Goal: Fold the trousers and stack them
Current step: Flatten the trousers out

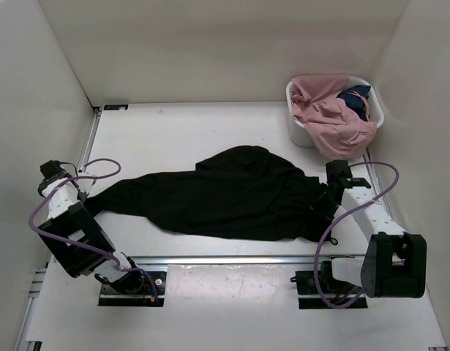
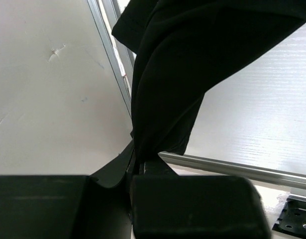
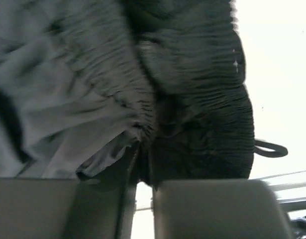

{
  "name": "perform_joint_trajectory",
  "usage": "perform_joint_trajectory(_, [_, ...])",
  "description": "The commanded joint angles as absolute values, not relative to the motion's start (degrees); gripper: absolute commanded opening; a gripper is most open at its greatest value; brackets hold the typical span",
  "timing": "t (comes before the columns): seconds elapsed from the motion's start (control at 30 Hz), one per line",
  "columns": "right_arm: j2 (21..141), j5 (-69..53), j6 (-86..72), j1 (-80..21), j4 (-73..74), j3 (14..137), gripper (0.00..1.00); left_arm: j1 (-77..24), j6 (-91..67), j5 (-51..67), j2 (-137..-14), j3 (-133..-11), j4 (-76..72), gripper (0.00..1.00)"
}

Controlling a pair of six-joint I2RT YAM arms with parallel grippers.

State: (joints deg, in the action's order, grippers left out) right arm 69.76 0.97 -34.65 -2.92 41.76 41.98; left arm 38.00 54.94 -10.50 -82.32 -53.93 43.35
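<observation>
In the basket (image 1: 296, 126) lie pink clothes (image 1: 331, 121); left pincer (image 2: 136, 168) and right pincer (image 3: 143, 167) clamp trousers (image 1: 232, 194).

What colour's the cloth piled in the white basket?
The cloth is pink; top external view shows it best.

Our left end effector (image 2: 138, 165) and right end effector (image 3: 143, 167) each pinch the trousers (image 1: 232, 194). Our 2 arms (image 1: 71, 230) sit low, wrists angled inward.

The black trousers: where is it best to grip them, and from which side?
At both ends, from the outer sides: the trousers lie stretched across the table. The left gripper pinches a leg end, the right gripper the gathered waistband.
</observation>
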Motion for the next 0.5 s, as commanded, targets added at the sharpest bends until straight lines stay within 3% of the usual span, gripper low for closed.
perform_joint_trajectory(0.0, [72.15,-1.13,-35.60,-0.97,39.65,39.82,0.12,38.50,54.40,-8.27,-81.21,-53.96,42.89,0.14])
perform_joint_trajectory(0.07, [74.26,-3.93,-34.90,2.10,35.10,38.85,0.00,38.50,53.88,-7.65,-81.73,-55.19,42.89,0.14])
perform_joint_trajectory(0.13, [77.67,-8.24,-33.84,6.56,32.70,39.46,0.00,38.50,53.09,-6.86,-82.70,-56.94,42.89,0.14])
perform_joint_trajectory(0.23, [79.19,-17.98,-32.35,9.31,31.90,50.68,0.00,38.50,52.56,-6.33,-85.51,-63.44,44.03,0.14])
perform_joint_trajectory(0.33, [79.19,-19.69,-30.86,9.32,36.19,68.51,0.00,39.02,52.56,-6.33,-86.75,-69.60,44.74,0.14])
perform_joint_trajectory(0.47, [74.72,-19.69,-29.79,11.33,44.37,80.68,0.00,39.02,53.87,-7.38,-87.28,-72.77,44.74,0.14])
